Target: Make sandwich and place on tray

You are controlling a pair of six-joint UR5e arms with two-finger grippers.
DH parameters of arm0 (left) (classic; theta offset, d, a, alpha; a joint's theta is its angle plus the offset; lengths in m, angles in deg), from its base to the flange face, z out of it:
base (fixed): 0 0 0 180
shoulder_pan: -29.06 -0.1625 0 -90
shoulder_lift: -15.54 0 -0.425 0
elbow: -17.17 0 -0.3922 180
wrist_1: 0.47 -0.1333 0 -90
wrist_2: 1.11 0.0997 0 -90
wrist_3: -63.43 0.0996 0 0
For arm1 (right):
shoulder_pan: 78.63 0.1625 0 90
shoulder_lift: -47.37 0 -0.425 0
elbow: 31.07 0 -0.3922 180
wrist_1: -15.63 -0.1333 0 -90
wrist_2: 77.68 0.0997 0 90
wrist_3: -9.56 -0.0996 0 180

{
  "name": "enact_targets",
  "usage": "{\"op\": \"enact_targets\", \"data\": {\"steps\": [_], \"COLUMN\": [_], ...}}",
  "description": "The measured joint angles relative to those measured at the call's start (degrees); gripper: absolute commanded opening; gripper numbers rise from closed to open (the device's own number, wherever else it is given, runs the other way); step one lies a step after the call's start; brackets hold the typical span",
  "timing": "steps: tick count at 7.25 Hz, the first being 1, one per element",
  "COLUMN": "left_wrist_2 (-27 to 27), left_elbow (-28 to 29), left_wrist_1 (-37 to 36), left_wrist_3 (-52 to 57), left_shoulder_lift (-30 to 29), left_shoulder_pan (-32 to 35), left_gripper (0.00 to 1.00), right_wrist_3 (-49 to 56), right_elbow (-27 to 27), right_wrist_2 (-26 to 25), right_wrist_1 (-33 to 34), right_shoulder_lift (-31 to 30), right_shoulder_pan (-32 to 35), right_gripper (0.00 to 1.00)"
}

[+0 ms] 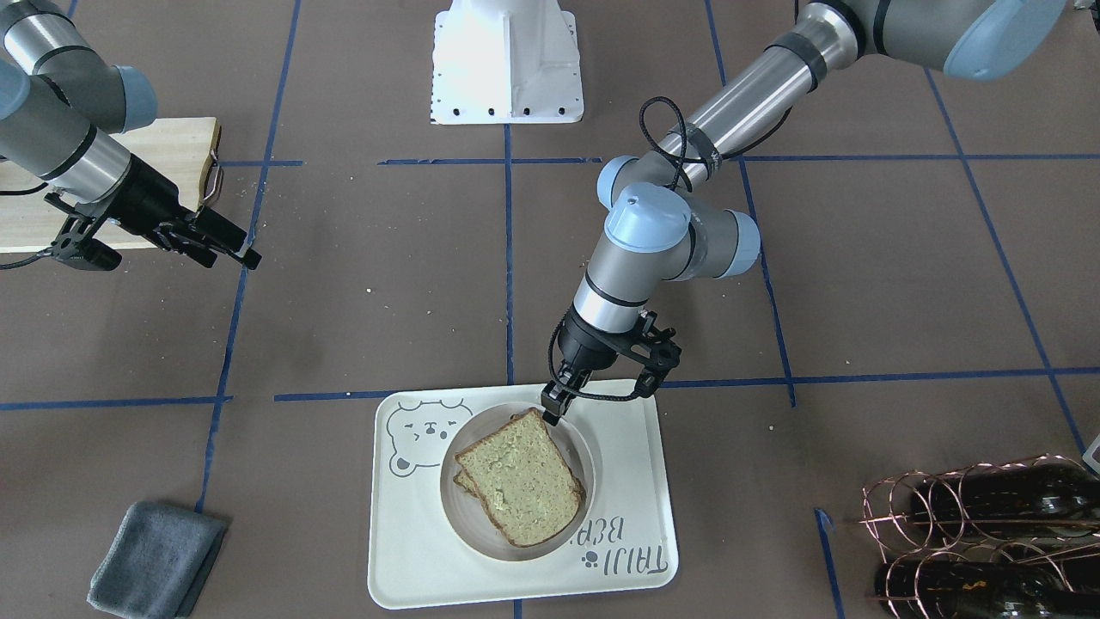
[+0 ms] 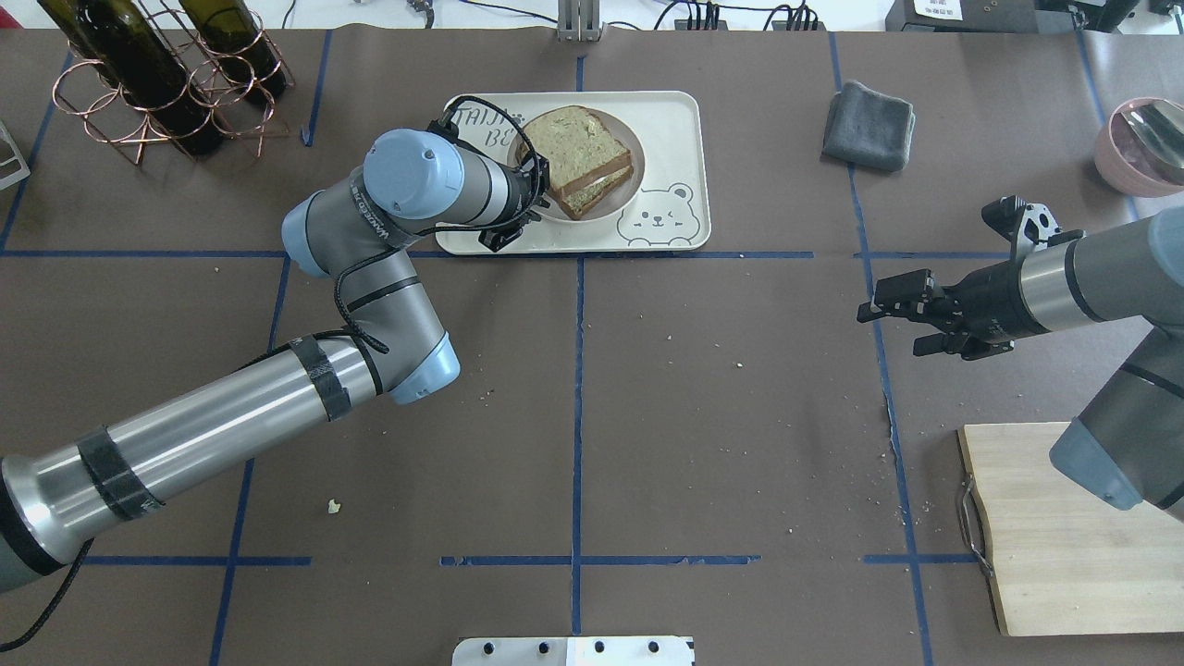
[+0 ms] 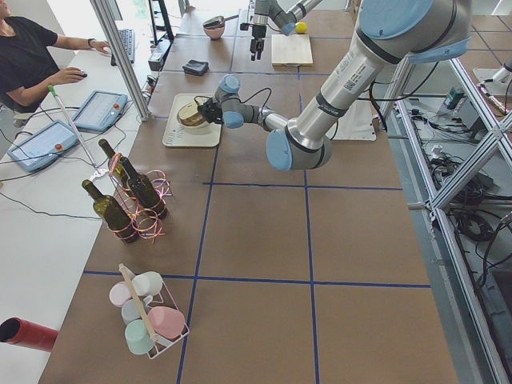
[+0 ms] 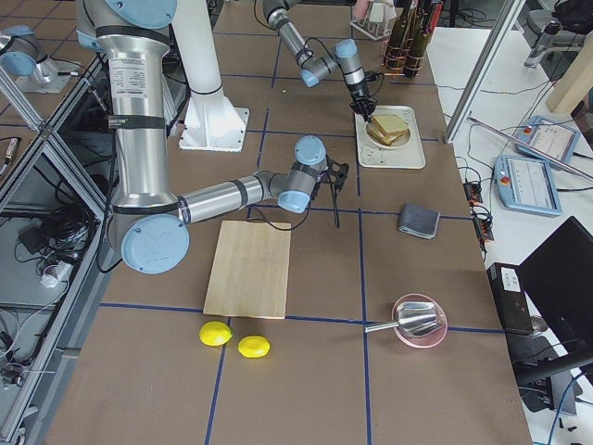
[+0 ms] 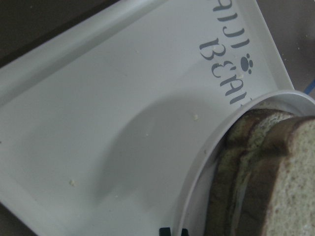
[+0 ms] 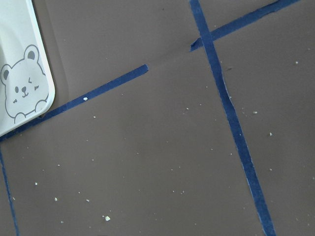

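Note:
The sandwich (image 1: 520,477), two greenish-tan bread slices with dark crust stacked askew, lies on a small round white plate (image 1: 586,456). The plate stands on the cream bear tray (image 1: 412,550). The egg is hidden but for a pale strip between the slices (image 5: 241,196). My left gripper (image 1: 550,404) points down at the plate's rim (image 5: 206,152), by the sandwich's corner, with its jaws close together on the rim. My right gripper (image 2: 893,319) is open and empty, hovering over bare table well to the right of the tray (image 2: 666,139).
A pale wooden cutting board (image 2: 1064,527) lies under my right arm. A grey cloth (image 2: 869,125) lies right of the tray. A copper wine rack with bottles (image 2: 157,74) stands far left. A pink bowl (image 2: 1142,143) is far right. Two lemons (image 4: 215,334) lie beyond the board.

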Motion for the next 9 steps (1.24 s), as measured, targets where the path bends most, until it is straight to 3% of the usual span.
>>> {"op": "enact_targets", "data": {"steps": [3, 6, 7, 9], "left_wrist_2": [-1.4, -7.2, -10.5, -18.2], "left_elbow": [-3.8, -21.0, -25.3, -30.8], "left_wrist_1": [-0.1, -0.5, -0.5, -0.5], "left_wrist_3": [3.7, 14.1, 23.1, 49.5], "left_shoulder_lift": [2.1, 18.5, 24.7, 38.6], "left_shoulder_pan": [0.5, 4.2, 5.4, 12.3], "left_gripper": [0.39, 0.39, 0.39, 0.39], "right_wrist_3": [0.0, 0.8, 4.1, 21.0], "right_elbow": [-0.1, -0.3, -0.6, -0.9], "right_wrist_2": [0.0, 1.3, 3.2, 10.8], "right_wrist_1": [0.0, 0.5, 1.8, 11.2], "right_shoulder_lift": [0.0, -0.8, -1.2, -2.4], "right_shoulder_pan": [0.1, 5.4, 8.8, 19.4], "right_gripper": [1.00, 1.00, 1.00, 1.00]}}
